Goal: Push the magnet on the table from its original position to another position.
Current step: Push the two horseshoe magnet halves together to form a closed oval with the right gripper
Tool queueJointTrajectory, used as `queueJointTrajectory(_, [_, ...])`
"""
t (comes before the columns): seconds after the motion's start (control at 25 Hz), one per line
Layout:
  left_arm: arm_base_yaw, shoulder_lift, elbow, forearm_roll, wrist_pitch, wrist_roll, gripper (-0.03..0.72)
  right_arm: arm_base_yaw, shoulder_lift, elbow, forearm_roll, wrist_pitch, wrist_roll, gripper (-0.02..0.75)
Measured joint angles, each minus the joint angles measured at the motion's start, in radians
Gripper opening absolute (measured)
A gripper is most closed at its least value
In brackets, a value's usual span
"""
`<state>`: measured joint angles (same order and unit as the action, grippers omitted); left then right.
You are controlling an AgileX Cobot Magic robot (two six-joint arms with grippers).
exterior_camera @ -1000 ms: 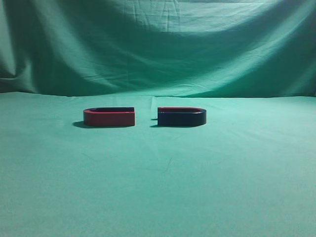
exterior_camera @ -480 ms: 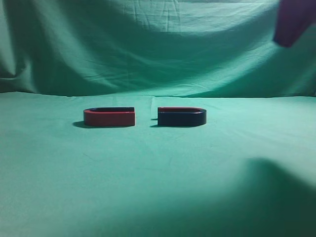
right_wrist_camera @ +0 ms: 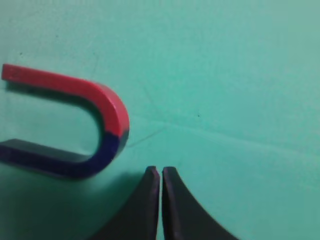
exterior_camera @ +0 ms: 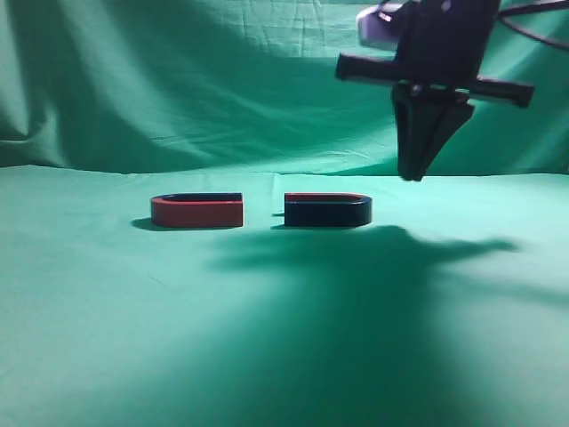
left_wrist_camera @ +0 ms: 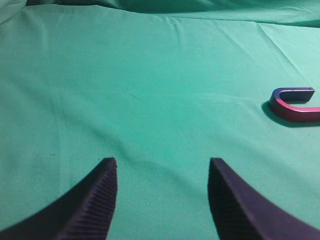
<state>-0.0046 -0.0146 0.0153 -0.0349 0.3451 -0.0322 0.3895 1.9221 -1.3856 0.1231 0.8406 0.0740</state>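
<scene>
The magnet [exterior_camera: 327, 211] lies on the green table [exterior_camera: 284, 338] right of centre, with its dark navy side near and its red arm far. It also shows in the right wrist view [right_wrist_camera: 75, 127], a red and blue U with its bend to the right. My right gripper [exterior_camera: 414, 174] hangs above the table, up and to the right of the magnet, with its fingers together and empty; in its wrist view [right_wrist_camera: 160, 170] the tips sit just right of the magnet's bend. My left gripper [left_wrist_camera: 162, 161] is open and empty over bare cloth.
A like U-shaped magnet [exterior_camera: 196, 211] with a red near side lies just left of the task magnet, with a small gap between them; it shows at the right edge of the left wrist view [left_wrist_camera: 295, 104]. A draped green backdrop [exterior_camera: 222, 80] rises behind. The arm casts a wide shadow on the cloth.
My right arm has come down into the exterior view from the upper right, and its shut gripper now hangs above and right of the magnet. Both magnets have stayed put.
</scene>
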Motion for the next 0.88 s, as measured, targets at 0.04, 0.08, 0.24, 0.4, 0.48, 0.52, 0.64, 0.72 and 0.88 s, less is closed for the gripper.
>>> queueJointTrajectory(0.04, [0.0, 0.0, 0.0, 0.0, 0.0, 0.0, 0.372, 0.002, 0.026, -0.024, 0.0, 0.005, 0.0, 0.0])
queueJointTrajectory(0.08, [0.0, 0.0, 0.0, 0.0, 0.0, 0.0, 0.372, 0.004, 0.05, -0.047, 0.0, 0.008, 0.0, 0.0])
queueJointTrajectory(0.24, [0.0, 0.0, 0.0, 0.0, 0.0, 0.0, 0.372, 0.018, 0.126, -0.118, 0.0, 0.016, 0.004, 0.0])
queueJointTrajectory(0.4, [0.0, 0.0, 0.0, 0.0, 0.0, 0.0, 0.372, 0.034, 0.176, -0.17, -0.001, 0.028, 0.01, 0.0])
queueJointTrajectory(0.48, [0.0, 0.0, 0.0, 0.0, 0.0, 0.0, 0.372, 0.041, 0.194, -0.186, -0.003, 0.037, 0.015, 0.0])
queueJointTrajectory(0.52, [0.0, 0.0, 0.0, 0.0, 0.0, 0.0, 0.372, 0.043, 0.201, -0.188, -0.005, 0.039, 0.016, 0.0])
queueJointTrajectory(0.64, [0.0, 0.0, 0.0, 0.0, 0.0, 0.0, 0.372, 0.056, 0.209, -0.198, -0.007, 0.039, 0.021, 0.0])
queueJointTrajectory(0.72, [0.0, 0.0, 0.0, 0.0, 0.0, 0.0, 0.372, 0.068, 0.213, -0.2, -0.007, 0.039, 0.022, 0.0])
queueJointTrajectory(0.88, [0.0, 0.0, 0.0, 0.0, 0.0, 0.0, 0.372, 0.081, 0.221, -0.216, -0.007, 0.035, 0.023, 0.0])
